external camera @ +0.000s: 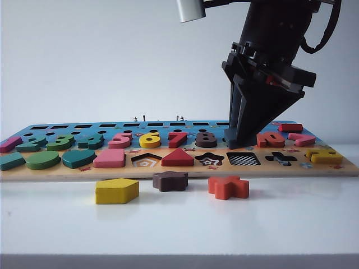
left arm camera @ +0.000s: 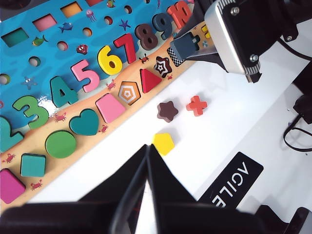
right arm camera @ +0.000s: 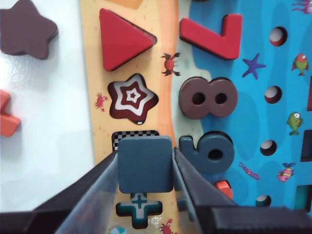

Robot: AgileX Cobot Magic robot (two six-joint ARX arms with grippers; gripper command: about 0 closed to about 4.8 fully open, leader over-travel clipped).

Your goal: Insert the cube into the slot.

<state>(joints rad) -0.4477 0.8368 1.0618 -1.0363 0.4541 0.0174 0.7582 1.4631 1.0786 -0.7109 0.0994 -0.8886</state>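
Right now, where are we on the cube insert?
Done: the right gripper is shut on the cube and has it above the board. In hand: lining it up; the checkerboard slot shows empty, partly covered by the cube in the right wrist view. Left: lower, seat, release. The left gripper is shut, idle over the table.

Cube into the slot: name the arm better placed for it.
Right. Its end effector holds the cube just above the slot. The left end effector is shut, off the board.
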